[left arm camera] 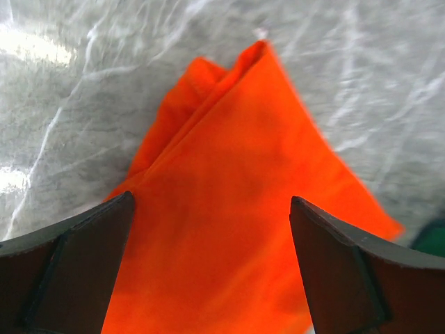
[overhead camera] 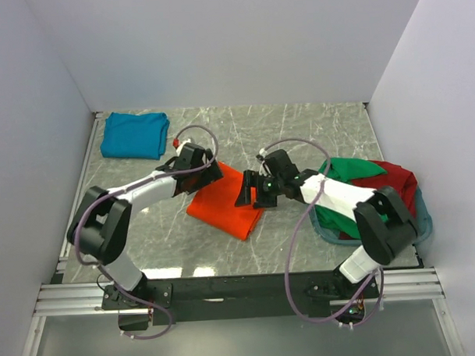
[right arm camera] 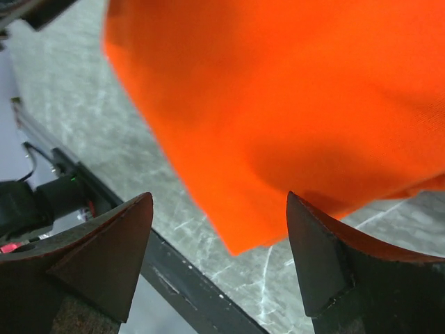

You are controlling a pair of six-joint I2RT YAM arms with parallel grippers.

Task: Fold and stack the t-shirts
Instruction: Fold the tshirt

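Four t-shirts in all, one of each colour: one bright orange soft cloth t-shirt point(overhead camera: 223, 203), folded to a compact slanted rectangle, flat at the middle of the grey marbled table point(overhead camera: 298, 129); one teal blue folded t-shirt point(overhead camera: 134, 135) at the far left corner, well apart; one green t-shirt point(overhead camera: 353, 169) and one dark red t-shirt point(overhead camera: 399, 180), both crumpled in one grey-blue plastic basket point(overhead camera: 423, 228) at the right edge. Two grippers: left gripper point(overhead camera: 208, 173) over the orange cloth's far left edge, jaws spread wide, pinching nothing; right gripper point(overhead camera: 252, 191) at its right edge, jaws likewise apart, empty. Probably next: carrying orange onto teal; so bite deep enough at opposite edges to catch every layer; lift both sides level; hold the fold taut but unstretched; lower squarely onto the teal pile; avoid dragging a corner loose.
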